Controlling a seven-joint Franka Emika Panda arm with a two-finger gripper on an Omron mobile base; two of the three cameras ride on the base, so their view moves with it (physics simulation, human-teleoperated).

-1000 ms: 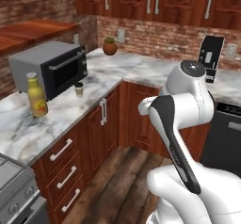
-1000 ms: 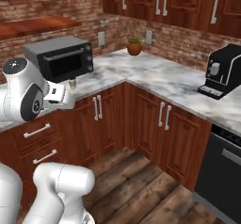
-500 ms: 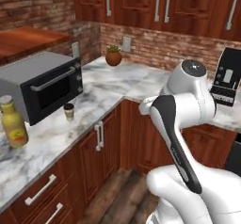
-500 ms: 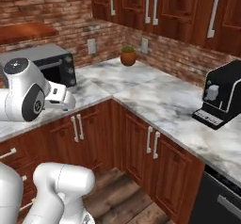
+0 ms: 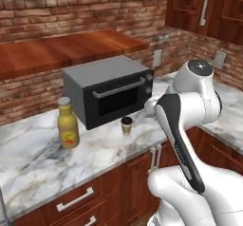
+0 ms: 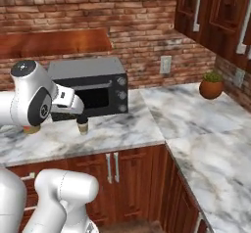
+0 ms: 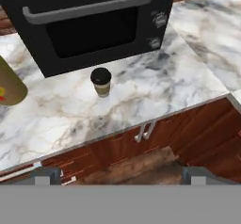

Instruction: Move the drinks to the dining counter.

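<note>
the base had driven closer, so the microwave (image 5: 108, 89) now sat mid-frame with the paper cup (image 5: 126, 125) just before it and the yellow bottle (image 5: 68, 129) at left, both untouched on the worktop (image 5: 42, 161), gripper (image 7: 117, 177) jaws wide apart, empty.

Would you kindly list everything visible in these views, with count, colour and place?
yellow bottle: one, mustard with grey cap, on the worktop left of the microwave
paper cup: one, tan with black lid, on the worktop before the microwave
microwave: one, grey-black, against the brick wall
potted plant: one, terracotta pot, back corner
wall outlets: two, pale, brick wall
worktop: white grey-veined marble, over red-brown cabinets
tool: open, above the cabinet fronts
</note>
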